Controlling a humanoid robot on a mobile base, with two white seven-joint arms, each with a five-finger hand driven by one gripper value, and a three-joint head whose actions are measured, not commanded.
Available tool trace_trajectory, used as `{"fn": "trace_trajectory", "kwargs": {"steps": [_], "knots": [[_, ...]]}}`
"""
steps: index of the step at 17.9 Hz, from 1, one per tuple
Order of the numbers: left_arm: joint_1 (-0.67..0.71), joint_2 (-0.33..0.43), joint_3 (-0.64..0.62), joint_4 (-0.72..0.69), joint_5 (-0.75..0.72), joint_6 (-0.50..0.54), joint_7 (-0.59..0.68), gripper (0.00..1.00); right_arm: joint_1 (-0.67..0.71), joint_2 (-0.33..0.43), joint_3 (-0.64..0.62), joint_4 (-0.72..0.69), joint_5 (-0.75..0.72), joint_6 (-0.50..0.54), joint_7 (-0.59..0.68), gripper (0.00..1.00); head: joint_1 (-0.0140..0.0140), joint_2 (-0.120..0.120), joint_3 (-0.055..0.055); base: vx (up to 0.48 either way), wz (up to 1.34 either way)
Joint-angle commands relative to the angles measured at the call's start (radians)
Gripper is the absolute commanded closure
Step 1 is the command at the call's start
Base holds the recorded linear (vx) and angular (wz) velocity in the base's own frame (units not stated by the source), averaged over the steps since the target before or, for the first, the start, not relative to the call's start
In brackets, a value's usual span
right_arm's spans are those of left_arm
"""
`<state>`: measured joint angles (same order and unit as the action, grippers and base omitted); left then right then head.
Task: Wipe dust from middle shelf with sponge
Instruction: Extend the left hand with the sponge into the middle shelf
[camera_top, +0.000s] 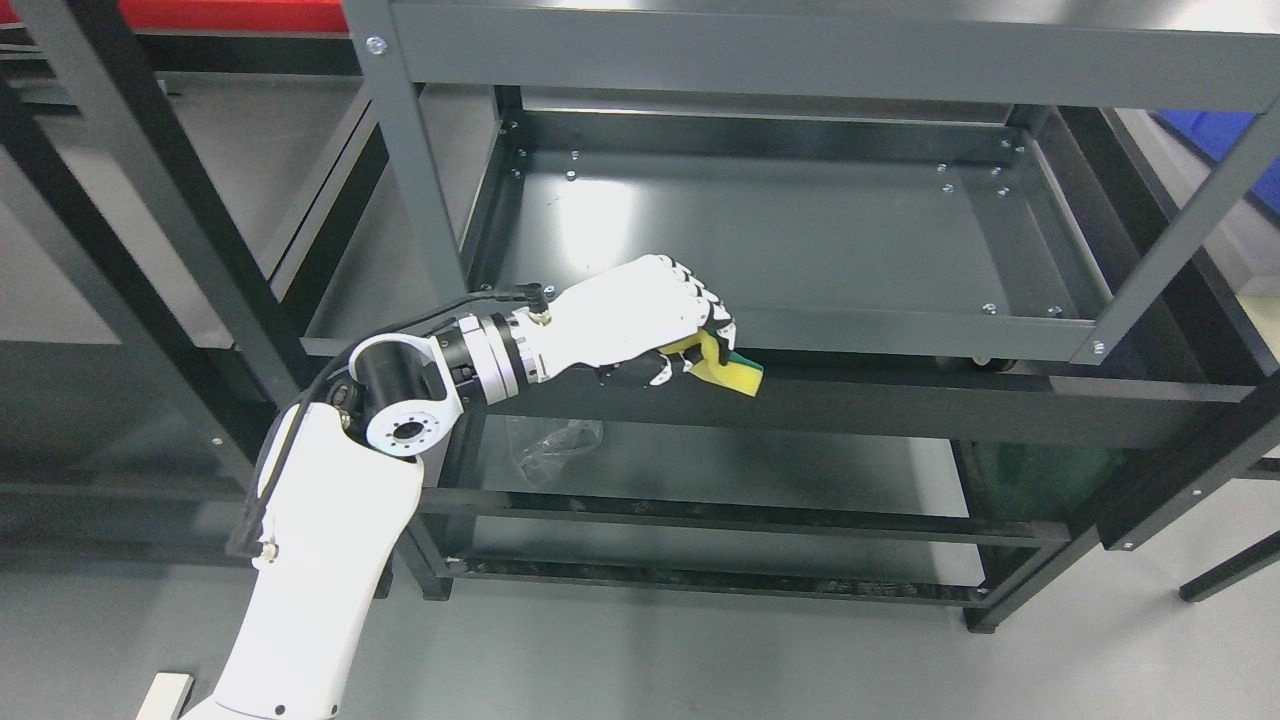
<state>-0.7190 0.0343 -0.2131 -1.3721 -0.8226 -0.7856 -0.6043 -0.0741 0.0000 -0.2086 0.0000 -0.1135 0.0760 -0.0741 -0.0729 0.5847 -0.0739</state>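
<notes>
Sponge (728, 368) clamped in curled left hand (640, 315) at middle shelf (800, 240) front lip; I'd lift it over, press flat, sweep evenly.

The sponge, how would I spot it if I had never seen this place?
Find the dark grey metal shelving unit that fills the view, then the front rim of its middle shelf. There the robot's white left hand grips the sponge in its fingers. It is yellow with a green layer, the only bright thing on the rack.
</notes>
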Motion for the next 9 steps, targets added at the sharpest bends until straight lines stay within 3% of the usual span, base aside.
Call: {"fn": "trace_trajectory", "kwargs": {"steps": [1, 4, 6, 9], "knots": [[-0.060, -0.017, -0.187, 0.001, 0.031, 0.000, 0.000, 0.99, 0.000, -0.017, 0.000, -0.017, 0.000, 0.001, 0.001, 0.00, 0.0000, 0.000, 0.000, 0.046, -0.24], [-0.199, -0.017, -0.307, 0.001, 0.094, 0.000, 0.027, 0.99, 0.000, -0.017, 0.000, -0.017, 0.000, 0.001, 0.001, 0.00, 0.0000, 0.000, 0.000, 0.043, -0.25], [-0.302, -0.017, -0.334, 0.014, 0.121, 0.000, 0.111, 0.99, 0.000, -0.017, 0.000, -0.017, 0.000, 0.001, 0.001, 0.00, 0.0000, 0.000, 0.000, 0.040, -0.19], [-0.315, -0.017, -0.367, 0.050, 0.195, 0.000, 0.265, 0.99, 0.000, -0.017, 0.000, -0.017, 0.000, 0.001, 0.001, 0.00, 0.0000, 0.000, 0.000, 0.035, -0.10]]}}
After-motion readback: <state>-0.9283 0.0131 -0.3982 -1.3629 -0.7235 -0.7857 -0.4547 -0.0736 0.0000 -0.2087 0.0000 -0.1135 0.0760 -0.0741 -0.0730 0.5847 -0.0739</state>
